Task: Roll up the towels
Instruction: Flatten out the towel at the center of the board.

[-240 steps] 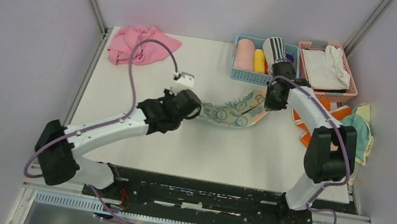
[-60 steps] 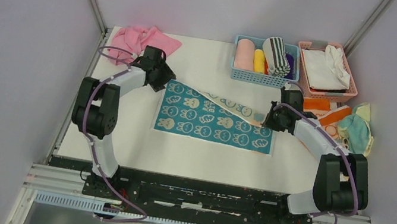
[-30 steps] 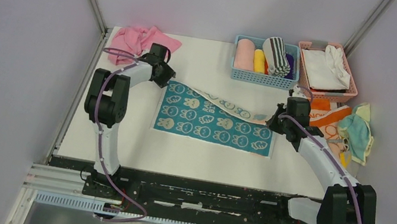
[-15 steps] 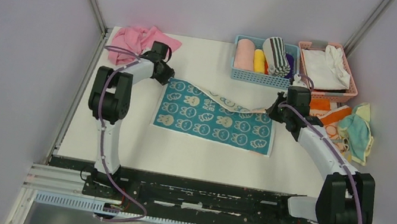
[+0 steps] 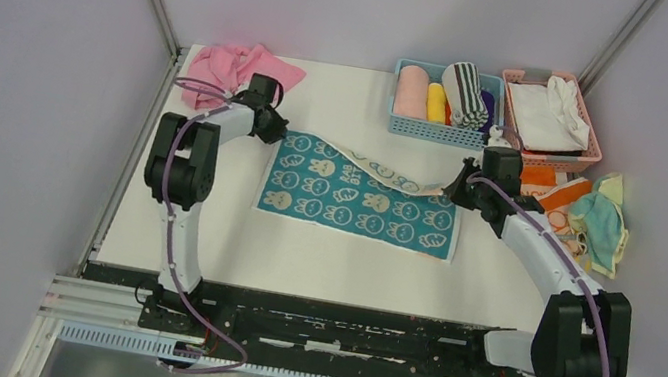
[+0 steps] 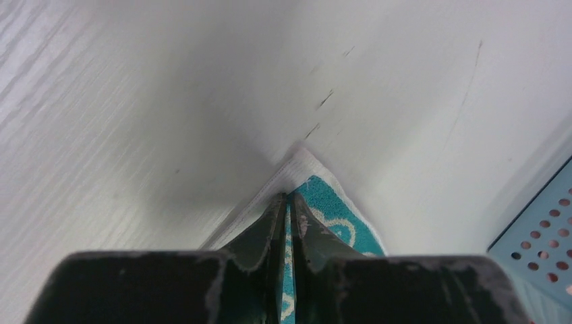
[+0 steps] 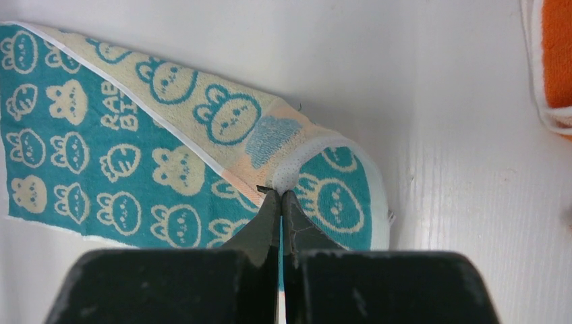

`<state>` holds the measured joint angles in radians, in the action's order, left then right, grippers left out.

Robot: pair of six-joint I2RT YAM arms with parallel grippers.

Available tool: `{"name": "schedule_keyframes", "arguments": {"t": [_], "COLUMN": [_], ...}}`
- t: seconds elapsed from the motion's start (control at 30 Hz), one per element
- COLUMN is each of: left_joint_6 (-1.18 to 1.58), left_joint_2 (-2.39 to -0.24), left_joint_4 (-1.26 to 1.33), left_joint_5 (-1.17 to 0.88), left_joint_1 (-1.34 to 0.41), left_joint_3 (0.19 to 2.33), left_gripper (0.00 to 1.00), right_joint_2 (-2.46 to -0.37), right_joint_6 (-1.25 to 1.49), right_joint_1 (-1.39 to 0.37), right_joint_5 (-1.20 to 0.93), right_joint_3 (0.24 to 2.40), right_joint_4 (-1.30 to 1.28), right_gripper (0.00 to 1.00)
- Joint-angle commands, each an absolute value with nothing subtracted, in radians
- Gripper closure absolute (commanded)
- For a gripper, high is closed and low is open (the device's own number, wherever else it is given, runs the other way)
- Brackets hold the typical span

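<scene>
The bunny towel (image 5: 358, 204) lies spread on the white table, teal side up, its far edge folded over to show the pale side with teal bunnies (image 7: 202, 101). My left gripper (image 5: 271, 128) is shut on the towel's far left corner (image 6: 317, 196), low on the table. My right gripper (image 5: 454, 193) is shut on the far right corner (image 7: 287, 177), held slightly lifted. An orange towel with white lettering (image 5: 551, 198) and a teal-and-yellow towel (image 5: 603, 221) lie at the right table edge.
A crumpled pink cloth (image 5: 232, 71) lies at the far left corner. A blue basket (image 5: 440, 132) holds several rolled towels. A pink basket (image 5: 586, 137) holds white cloths. The orange towel's edge shows in the right wrist view (image 7: 553, 61).
From a bunched strip stretched between the grippers, the towel has been laid out flat. In the last second both grippers drew the far edge slightly farther back.
</scene>
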<state>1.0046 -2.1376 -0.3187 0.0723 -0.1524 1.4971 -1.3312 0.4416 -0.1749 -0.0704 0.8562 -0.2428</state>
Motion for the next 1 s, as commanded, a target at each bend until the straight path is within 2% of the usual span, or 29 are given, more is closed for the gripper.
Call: {"name": "schedule_keyframes", "arguments": {"t": [0.0, 0.2, 0.27, 0.37, 0.53, 0.77, 0.83, 0.97], "left_joint_6": [0.875, 0.809, 0.799, 0.810, 0.850, 0.775, 0.747, 0.668], "left_joint_2": [-2.044, -1.823, -1.761, -1.692, -1.634, -1.677, -1.673, -1.669], "left_joint_4": [-0.377, -0.322, -0.316, -0.305, -0.300, -0.362, -0.369, -0.384], "left_joint_5": [0.110, 0.101, 0.108, 0.085, 0.047, 0.097, 0.112, 0.128], "left_joint_1": [-0.141, -0.132, -0.126, -0.092, -0.075, -0.075, -0.075, -0.074], "left_joint_3": [1.269, 1.004, 0.959, 0.920, 0.943, 1.029, 1.034, 1.066], "left_gripper": [0.86, 0.85, 0.82, 0.72, 0.54, 0.49, 0.48, 0.46], "right_joint_2": [-1.281, -1.243, -1.242, -1.265, -1.326, -1.511, -1.601, -1.791], "right_joint_6": [0.445, 0.447, 0.445, 0.437, 0.430, 0.450, 0.453, 0.447], "right_joint_1": [-0.179, -0.178, -0.179, -0.179, -0.178, -0.178, -0.178, -0.175], "right_joint_5": [-0.108, -0.118, -0.125, -0.119, -0.069, -0.008, 0.021, 0.149], "right_joint_3": [0.884, 0.907, 0.919, 0.945, 1.022, 1.194, 1.258, 1.380], "right_joint_4": [-0.348, -0.532, -0.557, -0.578, -0.577, -0.555, -0.570, -0.573], "right_gripper": [1.00, 0.99, 0.99, 0.99, 0.99, 0.99, 0.93, 0.68]}}
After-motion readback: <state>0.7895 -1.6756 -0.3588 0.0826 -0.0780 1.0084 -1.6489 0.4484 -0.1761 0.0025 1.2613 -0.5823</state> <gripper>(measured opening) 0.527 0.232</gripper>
